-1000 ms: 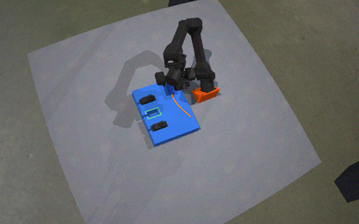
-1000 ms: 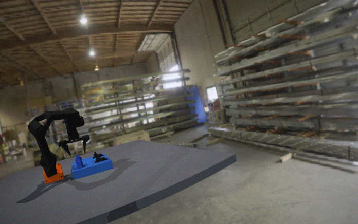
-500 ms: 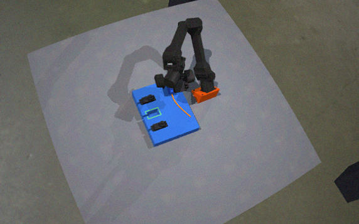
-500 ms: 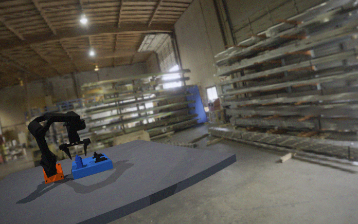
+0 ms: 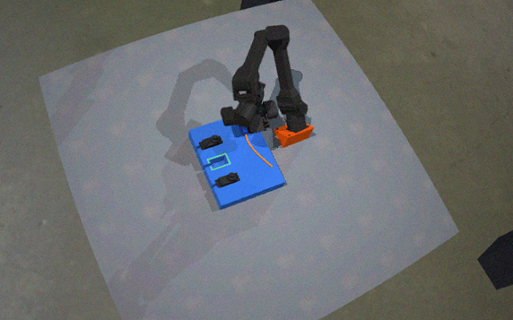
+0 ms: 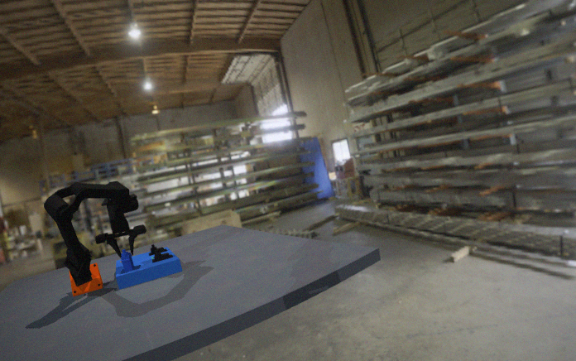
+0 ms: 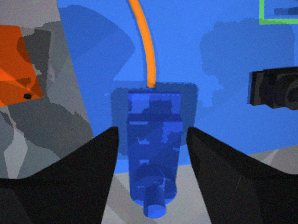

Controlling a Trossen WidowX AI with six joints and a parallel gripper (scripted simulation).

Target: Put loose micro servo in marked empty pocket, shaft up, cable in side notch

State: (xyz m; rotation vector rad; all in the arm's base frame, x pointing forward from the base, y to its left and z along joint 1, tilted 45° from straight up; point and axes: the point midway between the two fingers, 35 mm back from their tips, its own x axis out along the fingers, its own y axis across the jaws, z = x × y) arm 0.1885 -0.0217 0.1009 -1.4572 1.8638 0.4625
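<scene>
The loose blue micro servo point(image 5: 243, 129) point(image 6: 127, 262) point(image 7: 154, 145) stands on the blue deck point(image 5: 259, 177) point(image 6: 148, 273) point(image 7: 215, 130) near its edge, output shaft up as far as I can tell. Its orange cable point(image 5: 258, 152) point(image 7: 146, 40) lies across the deck. My gripper point(image 6: 126, 254) point(image 7: 153, 133) is partly open, pointing down, one fingertip on each side of the servo. The wrist view shows a narrow gap on both sides. In the top view the arm hides the fingertips. The green-outlined pocket point(image 5: 216, 156) point(image 7: 261, 12) is empty.
Two black servos point(image 5: 211, 142) point(image 5: 226, 179) sit in the deck on either side of the pocket; one point(image 7: 275, 87) shows in the wrist view. The arm's orange base point(image 5: 295, 136) point(image 6: 97, 278) point(image 7: 15, 65) stands beside the deck.
</scene>
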